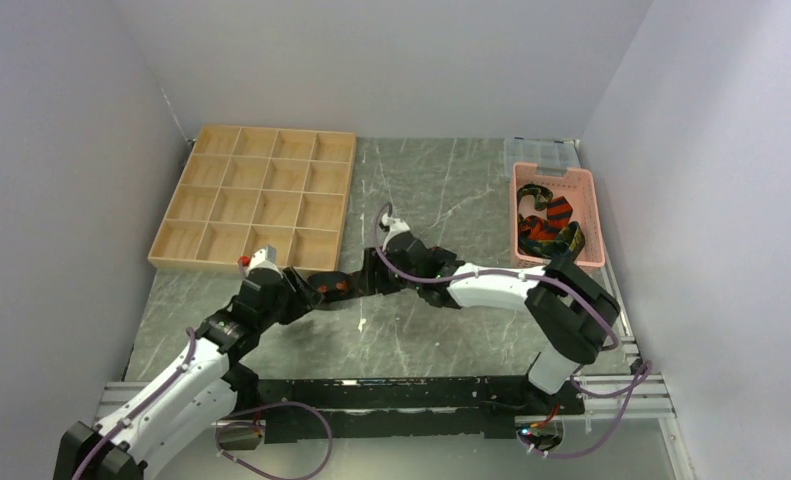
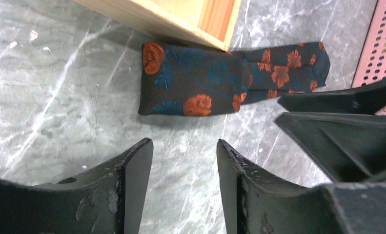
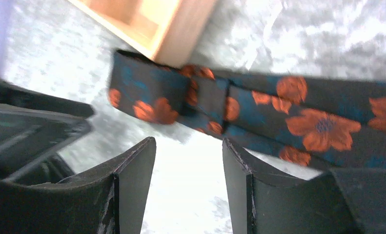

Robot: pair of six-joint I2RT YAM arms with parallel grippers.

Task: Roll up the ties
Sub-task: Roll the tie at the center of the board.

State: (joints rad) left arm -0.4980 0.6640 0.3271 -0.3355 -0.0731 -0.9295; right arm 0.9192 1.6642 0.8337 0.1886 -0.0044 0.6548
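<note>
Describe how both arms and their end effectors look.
Both the left arm and right arm have white links with black joints and looping purple cables. The left end effector and right end effector each have two black, scuffed, tapered fingers.

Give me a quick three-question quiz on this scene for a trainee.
1. True or false: the left gripper and the right gripper are both open.
2. Where are the spare ties? A: in the basket. B: on the floor. C: draped over an arm.
3. Fill in: the floral tie lies on the table, one end by a corner of the wooden ____.

Key: 1 true; 2 A; 3 tray.
</note>
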